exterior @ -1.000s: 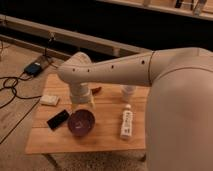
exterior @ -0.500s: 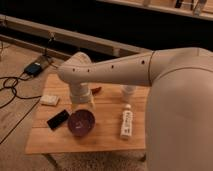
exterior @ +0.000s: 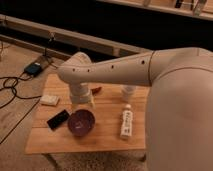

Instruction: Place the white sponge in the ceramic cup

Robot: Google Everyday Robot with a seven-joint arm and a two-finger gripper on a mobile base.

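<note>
The white sponge [exterior: 50,100] lies flat on the left side of the wooden table [exterior: 105,140]. The ceramic cup [exterior: 128,91] stands at the back right of the table, its top partly hidden behind my arm. My arm reaches in from the right, bends, and points down over the middle of the table. My gripper [exterior: 83,104] is at its lower end, just behind the purple bowl, to the right of the sponge and left of the cup. It is visible below the wrist.
A dark purple bowl [exterior: 81,122] sits at the front middle, with a black phone [exterior: 58,119] to its left. A white labelled bottle [exterior: 126,123] lies to the right. A small red object [exterior: 96,90] lies behind the arm. Cables and a box [exterior: 34,68] are on the floor at left.
</note>
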